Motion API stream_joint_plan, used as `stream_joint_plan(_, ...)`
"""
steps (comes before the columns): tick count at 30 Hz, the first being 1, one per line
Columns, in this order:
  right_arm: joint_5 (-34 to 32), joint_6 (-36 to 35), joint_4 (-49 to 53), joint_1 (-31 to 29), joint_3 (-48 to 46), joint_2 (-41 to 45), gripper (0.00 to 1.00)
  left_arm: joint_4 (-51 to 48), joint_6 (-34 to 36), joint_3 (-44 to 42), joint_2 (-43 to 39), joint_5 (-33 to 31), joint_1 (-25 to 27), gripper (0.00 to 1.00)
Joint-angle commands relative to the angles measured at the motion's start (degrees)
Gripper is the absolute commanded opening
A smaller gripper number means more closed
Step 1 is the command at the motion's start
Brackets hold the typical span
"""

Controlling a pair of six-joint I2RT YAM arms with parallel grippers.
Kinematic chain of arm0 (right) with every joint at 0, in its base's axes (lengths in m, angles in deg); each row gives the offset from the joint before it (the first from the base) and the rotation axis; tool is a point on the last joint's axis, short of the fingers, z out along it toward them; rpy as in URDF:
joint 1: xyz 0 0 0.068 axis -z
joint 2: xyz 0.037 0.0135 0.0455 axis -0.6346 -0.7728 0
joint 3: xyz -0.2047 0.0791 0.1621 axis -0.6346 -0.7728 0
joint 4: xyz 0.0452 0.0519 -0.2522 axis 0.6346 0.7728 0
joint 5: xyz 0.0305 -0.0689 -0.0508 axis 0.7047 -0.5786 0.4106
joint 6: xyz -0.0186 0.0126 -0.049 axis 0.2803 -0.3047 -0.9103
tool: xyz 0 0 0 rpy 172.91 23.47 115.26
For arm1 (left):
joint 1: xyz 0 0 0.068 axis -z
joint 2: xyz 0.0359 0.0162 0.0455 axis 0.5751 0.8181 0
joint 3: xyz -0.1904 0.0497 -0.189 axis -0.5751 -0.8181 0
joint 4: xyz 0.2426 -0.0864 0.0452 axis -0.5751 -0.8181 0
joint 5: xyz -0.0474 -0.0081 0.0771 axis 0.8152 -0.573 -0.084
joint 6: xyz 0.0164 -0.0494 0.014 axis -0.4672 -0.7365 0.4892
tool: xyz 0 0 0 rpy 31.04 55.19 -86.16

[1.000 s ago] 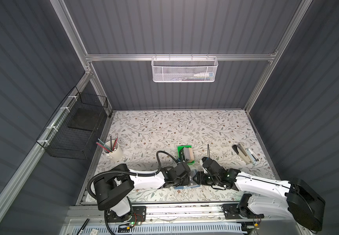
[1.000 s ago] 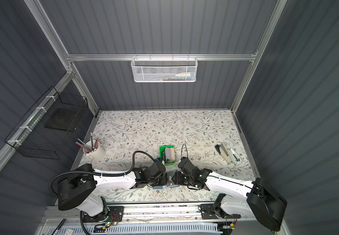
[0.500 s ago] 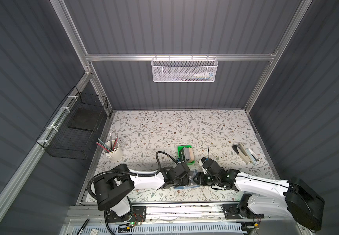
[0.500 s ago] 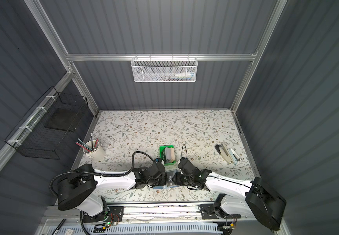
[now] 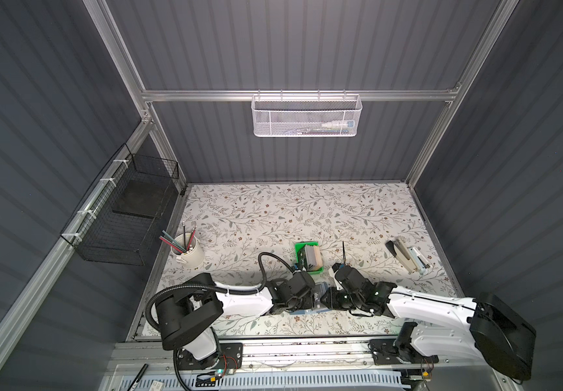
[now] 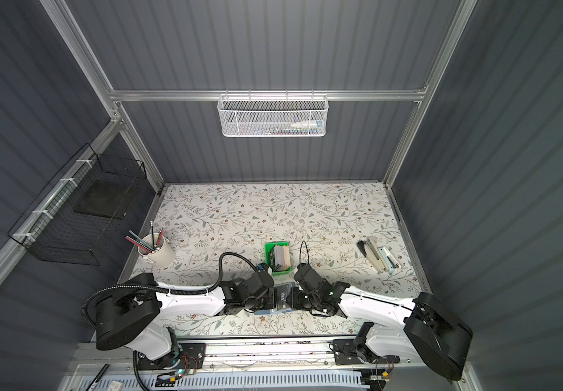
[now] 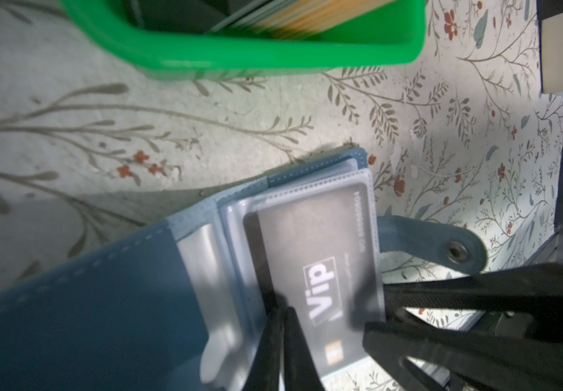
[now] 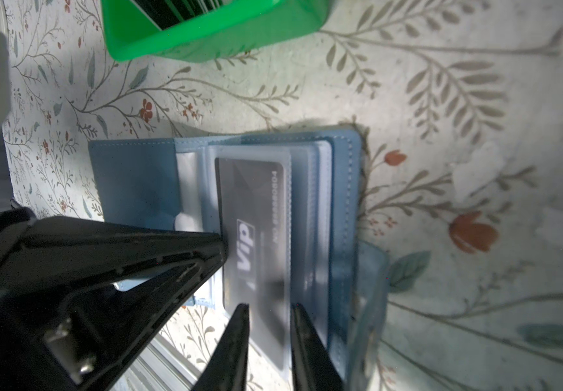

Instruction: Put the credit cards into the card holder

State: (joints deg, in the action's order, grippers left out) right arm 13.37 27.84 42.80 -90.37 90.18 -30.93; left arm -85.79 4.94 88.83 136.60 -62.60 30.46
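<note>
Currently seating: dark Vip card (image 8: 249, 189) lies in a clear sleeve (image 8: 308, 203) of the open card holder (image 8: 131, 176), just beside the green tray (image 8: 205, 37); left gripper (image 7: 280, 315) shut, tips at the sleeve's edge; right gripper (image 8: 270, 306) jaws slightly apart over the card's end. Advise: nudge lengthwise, gently, with sleeve pinned flat.

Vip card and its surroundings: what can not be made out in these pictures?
- Vip card: small print blurred in both wrist views; the shut left gripper hides whether it pinches card or sleeve.
- Card holder: mostly covered by left gripper and right gripper in both top views.
- Credit cards in the green tray: faces too small in both top views, cut by the picture edge in wrist views.
</note>
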Motion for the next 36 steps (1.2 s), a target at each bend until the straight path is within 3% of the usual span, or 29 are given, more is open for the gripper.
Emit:
stream_joint_plan(1,-0.7,-0.2,-0.2,-0.5,-0.1,-0.5,0.23,-1.1,-0.6,-1.3,0.4,-0.6,0.4,0.08)
stream_joint_plan(10,-1.7,-0.8,0.6,-1.7,0.9,0.1,0.20,1.1,-2.2,-3.3,-1.4,-0.8,0.4,0.08)
stream_joint_plan(24,-3.7,-1.4,2.5,-3.8,4.1,-2.0,0.24,-1.1,-2.6,-3.5,-7.9,-1.4,-0.2,0.19)
stream_joint_plan(31,-4.7,-1.9,3.9,-5.0,6.3,-2.7,0.24,-4.8,-0.6,-4.7,-13.0,-1.6,-3.3,0.19)
stream_joint_plan(36,-5.6,-1.8,5.1,-6.5,8.6,-3.9,0.25,-3.0,-0.4,-9.9,-19.2,0.8,-8.8,0.20)
